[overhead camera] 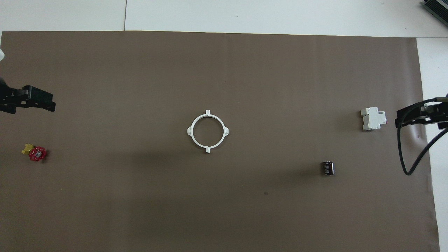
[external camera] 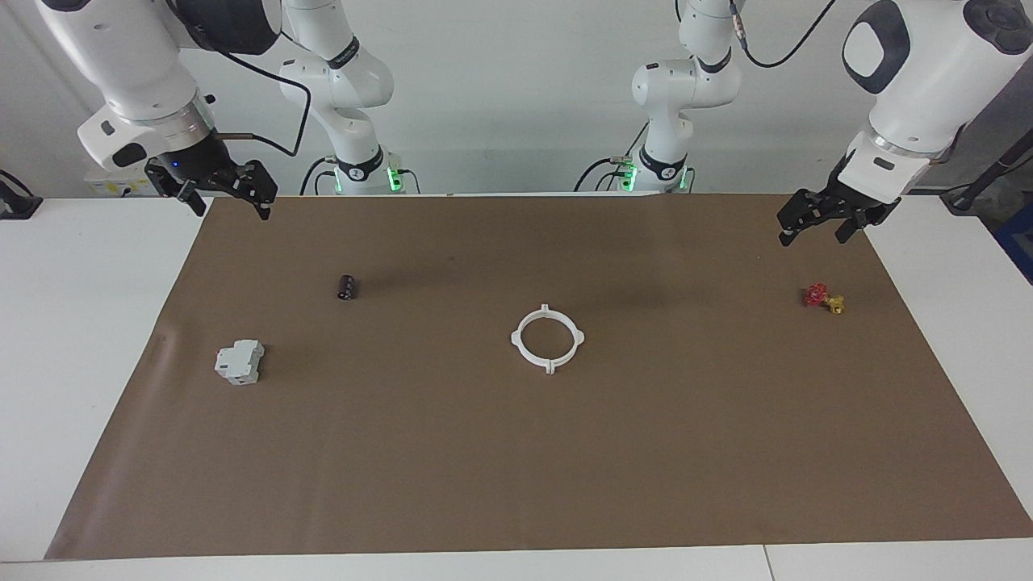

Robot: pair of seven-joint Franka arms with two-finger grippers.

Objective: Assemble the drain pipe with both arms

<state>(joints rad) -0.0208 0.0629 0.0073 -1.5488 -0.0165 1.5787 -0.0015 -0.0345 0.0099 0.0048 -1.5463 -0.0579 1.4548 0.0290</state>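
Observation:
The drain pipe [external camera: 548, 339] lies flat in the middle of the brown mat [external camera: 516, 468], its two white halves meeting as one ring [overhead camera: 207, 131] with four small tabs. No gripper touches it. My left gripper [external camera: 813, 236] hangs open and empty in the air over the mat's edge at the left arm's end [overhead camera: 25, 103], above a small red and yellow part. My right gripper [external camera: 232, 211] waits open and empty over the mat's edge at the right arm's end [overhead camera: 420, 117].
A grey-white blocky box [external camera: 240, 361] and a small black cylinder [external camera: 347, 287] lie toward the right arm's end. The red and yellow part [external camera: 824, 298] lies toward the left arm's end. White table surrounds the mat.

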